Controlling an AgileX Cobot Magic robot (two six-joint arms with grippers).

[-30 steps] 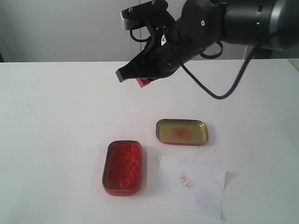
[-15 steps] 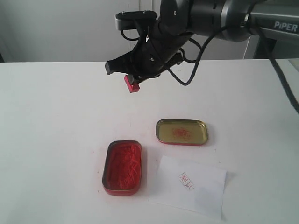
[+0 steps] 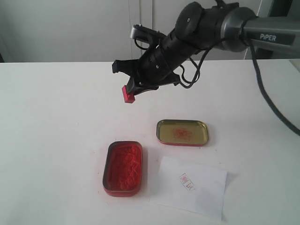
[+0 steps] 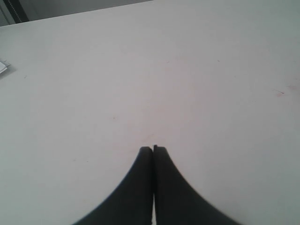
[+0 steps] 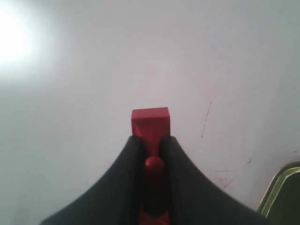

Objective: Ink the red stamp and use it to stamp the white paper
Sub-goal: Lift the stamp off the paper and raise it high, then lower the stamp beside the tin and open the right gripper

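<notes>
— Item one, your right gripper (image 3: pixel 133 90): what is entered?
— Clamped on the red stamp (image 3: pixel 128 95) by its knobbed handle, with the square base pointing outward and down. A second ago you held it higher and nearer the middle of the table (image 3: pixel 56 117). It has since come leftward and lower, and the grip is unchanged.

— Item two, location of the stamp?
— In the air over bare tabletop, well behind the open red ink tin (image 3: pixel 123 168) and well apart from the gold-lined lid (image 3: pixel 183 132). It touches nothing but your gripper.

— Item three, the white paper (image 3: pixel 206 197)?
— Flat, just beside the tin, unmoved, and already bearing one red seal print (image 3: pixel 186 182).

— Item four, your left gripper (image 4: pixel 153 149)?
— Jaws together, empty, over bare table.

— Meaning for the task?
— Judged: you are bringing the stamp down on the tin's side, likely to set it down. With a print already present, the stamping looks done. The base is not over the paste.
</notes>
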